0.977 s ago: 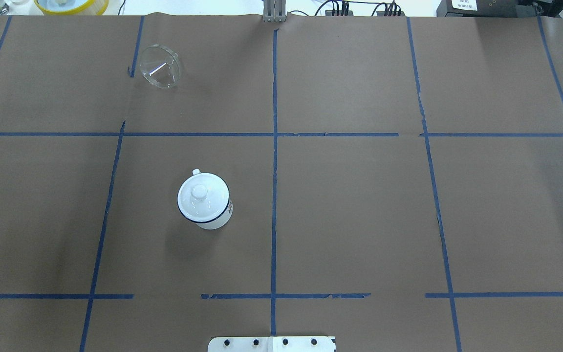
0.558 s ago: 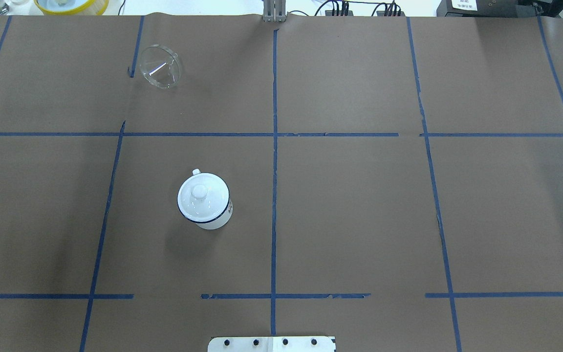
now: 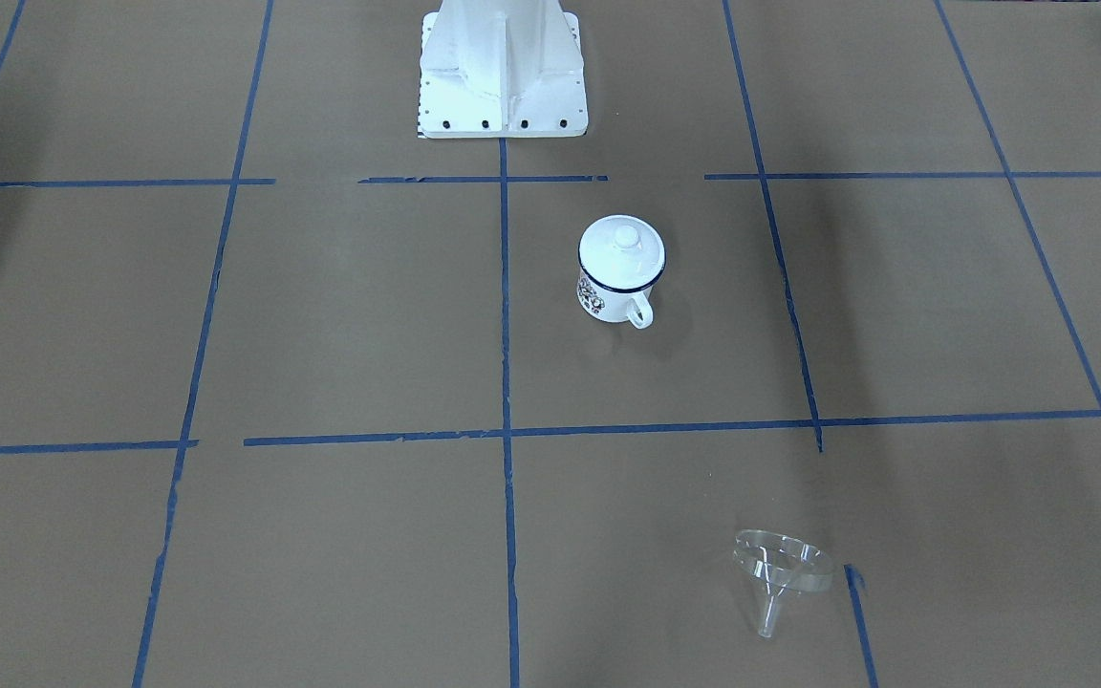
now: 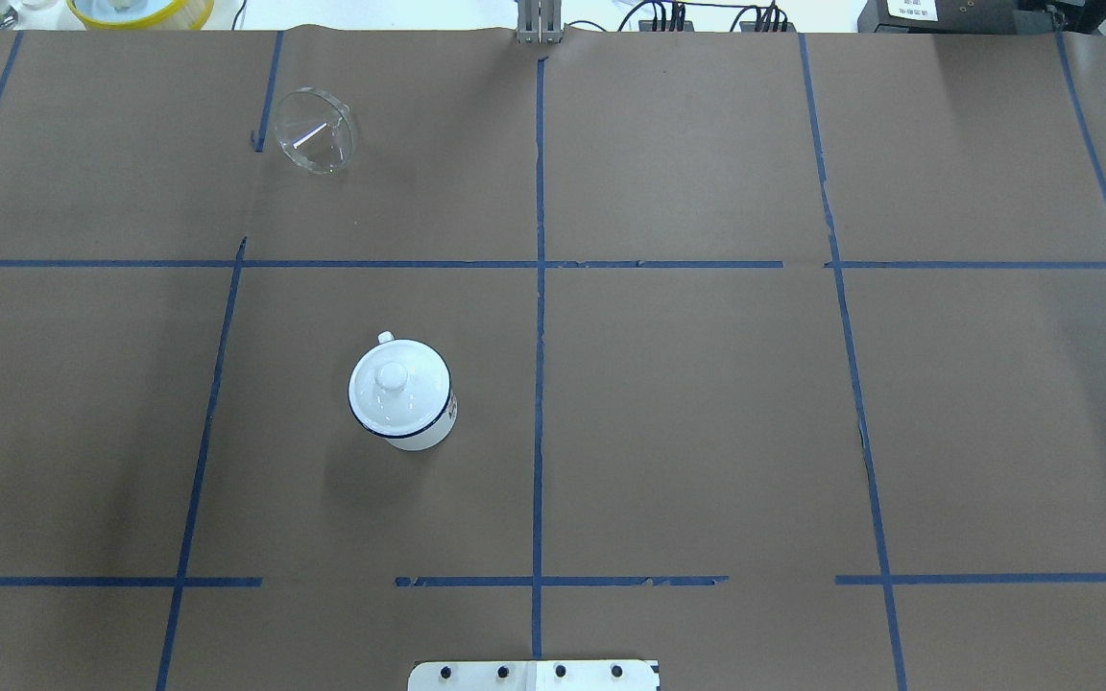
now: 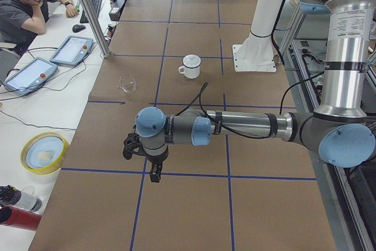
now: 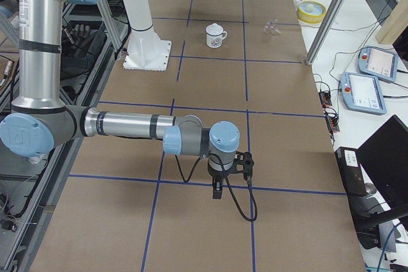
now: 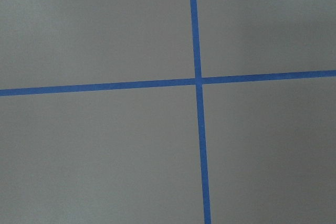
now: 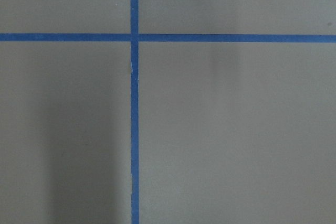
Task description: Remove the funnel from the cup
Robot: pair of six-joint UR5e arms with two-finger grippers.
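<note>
The clear, wide-rimmed plastic funnel [image 4: 315, 131] lies tipped on its side on the brown paper-covered table [image 4: 707, 403], well apart from the small white enamel cup [image 3: 613, 291] with a dark blue rim. The cup stands upright under a white knobbed lid [image 3: 621, 244]. The left end effector [image 5: 154, 174] and the right end effector [image 6: 217, 190] hang at opposite table ends, both far from the funnel. I cannot tell whether either is spread or pressed together.

We see a table [image 4: 707, 432] covered in brown paper, divided into rectangles by blue tape lines [image 4: 539, 384]. Along one long side runs a white bench [image 5: 53, 104] holding 2 grey tablets [image 5: 26, 76], a yellow bowl [image 5: 44, 152] and cables. A person [image 5: 23, 13] sits there, head on hand. An aluminium post [image 5: 93, 16] stands at the table's edge. The light we get is even and soft, leaving only faint shadows.
</note>
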